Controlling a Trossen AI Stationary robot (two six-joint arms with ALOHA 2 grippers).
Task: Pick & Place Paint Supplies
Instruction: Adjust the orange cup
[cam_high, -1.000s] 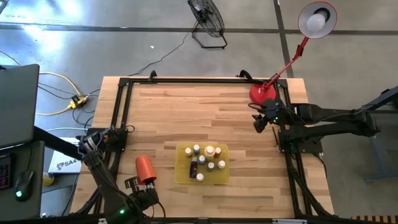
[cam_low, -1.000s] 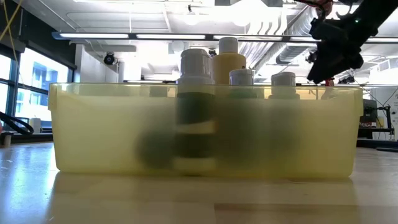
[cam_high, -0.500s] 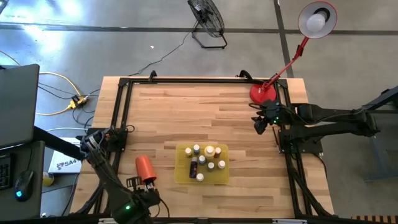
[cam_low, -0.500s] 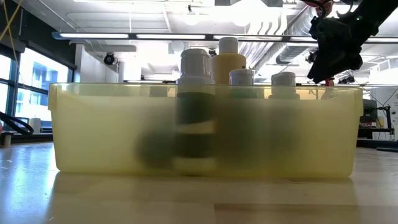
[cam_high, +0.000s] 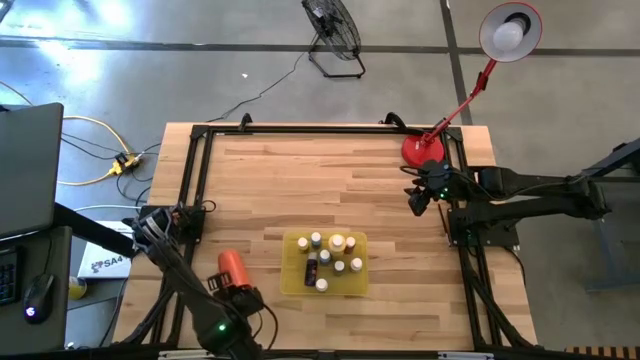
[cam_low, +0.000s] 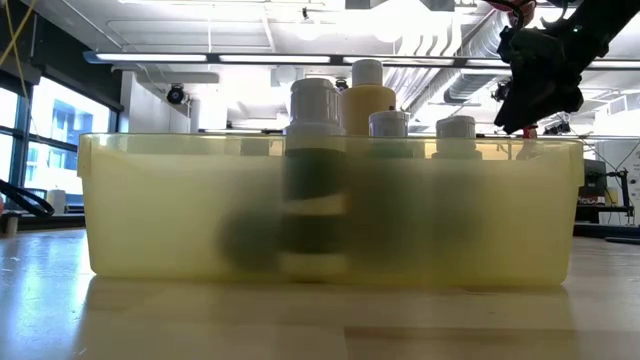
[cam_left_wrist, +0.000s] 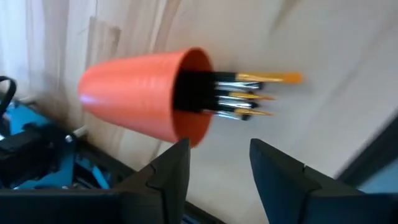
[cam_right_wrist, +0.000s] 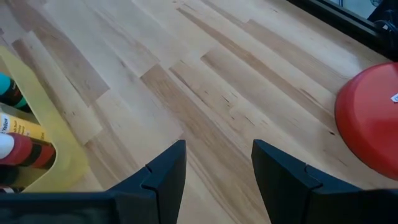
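Note:
An orange-red cup (cam_left_wrist: 140, 93) lies on its side at the table's near left (cam_high: 231, 266), with several thin paintbrushes (cam_left_wrist: 245, 96) sticking out of its mouth onto the wood. My left gripper (cam_left_wrist: 217, 146) hangs open just above and beside the cup's mouth end (cam_high: 233, 292), pointing down, and touches nothing. Several small paint bottles (cam_high: 330, 255) with pale caps stand in the flat yellow tray (cam_high: 295, 278), their caps (cam_low: 315, 95) showing over its wall in the low view. My right gripper (cam_high: 418, 197) waits open in the air at the right (cam_right_wrist: 214, 149).
A red lamp base (cam_high: 422, 150) stands at the far right corner, near my right gripper. A black frame rail (cam_high: 200, 180) runs around the table. Bare wood (cam_high: 320, 180) lies between the tray and the far edge.
My left gripper has moved a little down and toward the cup, and now stands over its near end instead of beside it. The cup, the tray and my right gripper have stayed where they were.

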